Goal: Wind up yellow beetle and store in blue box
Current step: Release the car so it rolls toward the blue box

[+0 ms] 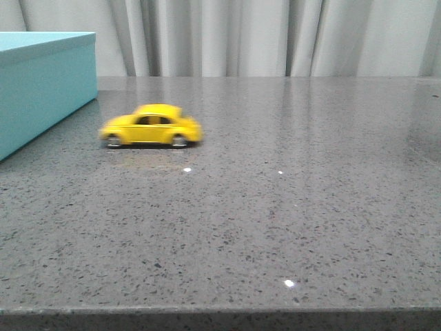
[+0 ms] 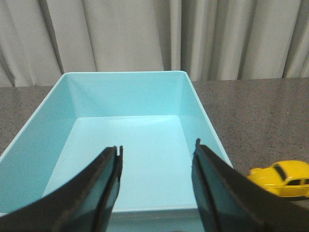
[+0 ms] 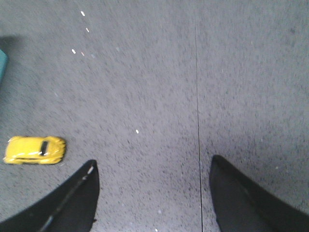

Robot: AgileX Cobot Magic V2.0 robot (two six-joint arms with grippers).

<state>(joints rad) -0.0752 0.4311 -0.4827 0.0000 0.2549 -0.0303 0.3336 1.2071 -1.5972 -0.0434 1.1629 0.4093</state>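
Both grippers hang wide open and empty as I watch: yellow beetle point(image 1: 151, 127) sits left of centre, lengthwise across the frame, beside blue box point(image 1: 43, 86), nearer left gripper point(image 2: 157, 186) than right gripper point(image 3: 152, 193).

Front view: low, near table point(image 1: 275, 227) height, looking forward across it to a curtain point(image 1: 275, 34); beetle point(image 1: 151, 126) seen side-on, box point(image 1: 41, 83) cut off at left edge.

Left wrist view: sits above the box point(image 2: 130, 130), angled down and forward into its open interior, close; curtain point(image 2: 145, 34) behind; left hand point(image 2: 157, 166) fingers frame the lower edge.

Right wrist view: looks almost straight down on the table point(image 3: 169, 87) from higher up; right hand point(image 3: 152, 188) fingers at lower edge.

Shared: the beetle point(image 2: 285, 178) point(image 3: 35, 150) shows in all three views.
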